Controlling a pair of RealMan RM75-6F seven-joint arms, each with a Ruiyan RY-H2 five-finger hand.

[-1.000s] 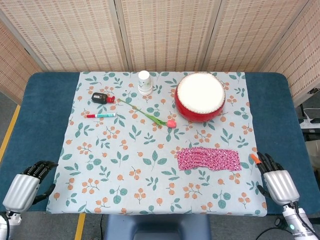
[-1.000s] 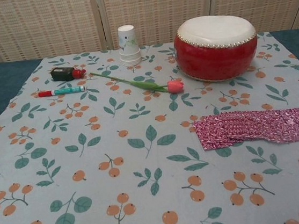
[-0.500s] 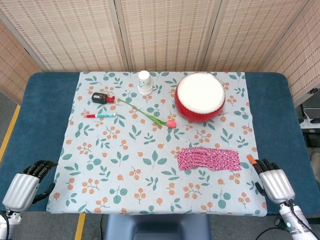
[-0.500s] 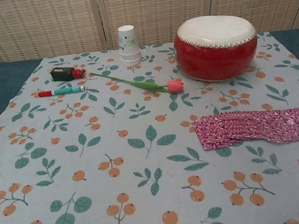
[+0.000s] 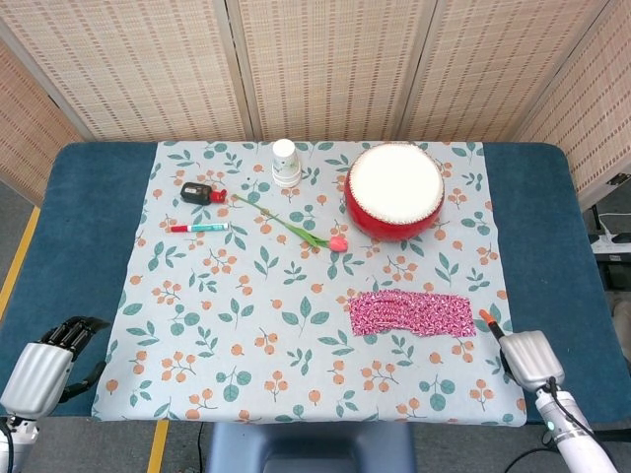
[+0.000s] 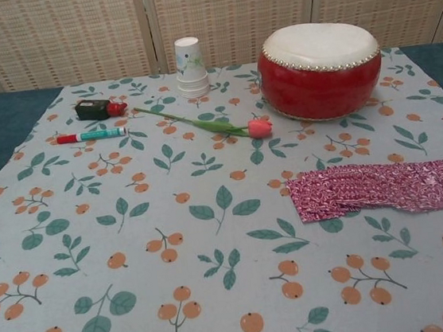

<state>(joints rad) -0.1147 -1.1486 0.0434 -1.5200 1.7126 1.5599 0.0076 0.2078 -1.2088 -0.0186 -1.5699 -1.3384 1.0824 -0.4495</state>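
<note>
Neither hand shows in the chest view. In the head view my left hand (image 5: 44, 360) hangs off the table's near left corner, holding nothing, its dark fingers (image 5: 77, 327) loosely bent beside the tablecloth's edge. My right hand (image 5: 530, 357) sits at the near right corner of the floral tablecloth (image 5: 246, 325), empty, with one orange-tipped finger (image 5: 486, 316) pointing at the pink glittery strip (image 5: 412, 313) (image 6: 384, 189), a short gap away. Its other fingers are hidden behind the silver back of the hand.
A red drum with a white skin (image 5: 394, 189) (image 6: 320, 69) stands at the back right. A stack of paper cups (image 5: 285, 163) (image 6: 190, 67), a tulip (image 5: 301, 230) (image 6: 259, 128), a marker (image 5: 198, 228) (image 6: 90, 135) and a small black-and-red object (image 5: 202, 193) (image 6: 97, 110) lie at the back left.
My right hand has slid left and nearer along the cloth's right corner and turned, so most of its fingers are now hidden. The left hand stayed put. Nothing on the table moved.
</note>
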